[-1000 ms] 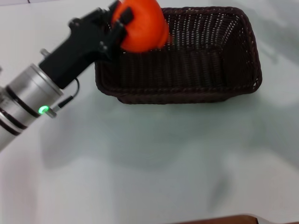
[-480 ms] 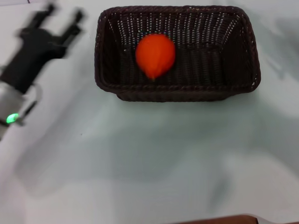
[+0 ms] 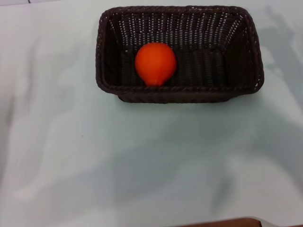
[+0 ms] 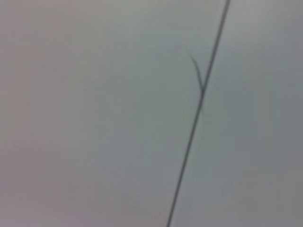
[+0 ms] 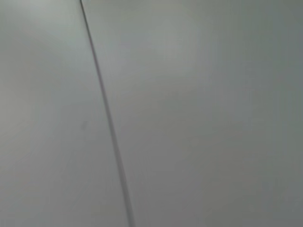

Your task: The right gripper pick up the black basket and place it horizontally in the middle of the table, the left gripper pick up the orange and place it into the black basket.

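Observation:
The black basket (image 3: 208, 90) lies lengthwise across the far middle of the white table (image 3: 142, 161) in the head view. The orange (image 3: 155, 63) rests inside the basket, left of its centre, against the near wall, with its neck pointing toward me. Neither gripper shows in any view. The left wrist view and the right wrist view each show only plain pale surface crossed by a thin dark line.
A brown strip (image 3: 227, 222) shows at the near edge of the head view. Soft shadows lie across the tabletop in front of the basket.
The left gripper let go of the orange over the basket, pulled away to the left and left the view. The orange now lies in the basket.

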Robot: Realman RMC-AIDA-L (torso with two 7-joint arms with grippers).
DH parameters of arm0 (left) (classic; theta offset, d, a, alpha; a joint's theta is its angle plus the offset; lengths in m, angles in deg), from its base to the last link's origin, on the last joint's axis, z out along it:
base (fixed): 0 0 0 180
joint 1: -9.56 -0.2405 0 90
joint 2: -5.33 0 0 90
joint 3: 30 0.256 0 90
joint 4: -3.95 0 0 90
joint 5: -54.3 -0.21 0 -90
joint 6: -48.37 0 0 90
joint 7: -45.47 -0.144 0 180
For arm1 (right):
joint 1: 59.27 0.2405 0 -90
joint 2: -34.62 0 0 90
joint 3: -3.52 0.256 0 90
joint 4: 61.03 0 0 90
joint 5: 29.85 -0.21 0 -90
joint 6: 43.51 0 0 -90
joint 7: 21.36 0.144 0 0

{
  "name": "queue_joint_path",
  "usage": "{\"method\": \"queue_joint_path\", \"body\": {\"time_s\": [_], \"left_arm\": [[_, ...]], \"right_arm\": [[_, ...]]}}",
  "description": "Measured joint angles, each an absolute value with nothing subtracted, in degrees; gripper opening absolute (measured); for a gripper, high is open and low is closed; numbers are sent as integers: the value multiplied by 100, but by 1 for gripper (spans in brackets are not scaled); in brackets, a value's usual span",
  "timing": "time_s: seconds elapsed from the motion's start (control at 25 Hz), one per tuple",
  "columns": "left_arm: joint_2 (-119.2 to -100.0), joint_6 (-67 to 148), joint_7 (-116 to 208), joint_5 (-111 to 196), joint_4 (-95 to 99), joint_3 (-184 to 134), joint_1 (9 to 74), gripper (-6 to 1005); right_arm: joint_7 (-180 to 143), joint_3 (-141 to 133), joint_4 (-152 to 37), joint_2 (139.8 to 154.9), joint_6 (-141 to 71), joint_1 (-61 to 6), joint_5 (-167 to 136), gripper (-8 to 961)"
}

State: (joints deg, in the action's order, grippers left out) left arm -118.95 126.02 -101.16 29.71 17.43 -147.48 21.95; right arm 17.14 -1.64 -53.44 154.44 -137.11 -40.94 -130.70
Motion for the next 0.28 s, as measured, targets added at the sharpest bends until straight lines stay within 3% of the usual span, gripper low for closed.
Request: {"method": "queue_joint_path", "body": {"time_s": [0.28], "left_arm": [[-11914, 13044, -11004, 2975, 1425, -14803, 2114, 891]], "right_arm": [[1066, 473, -5766, 15453, -13429, -3942, -13070, 677]]}}
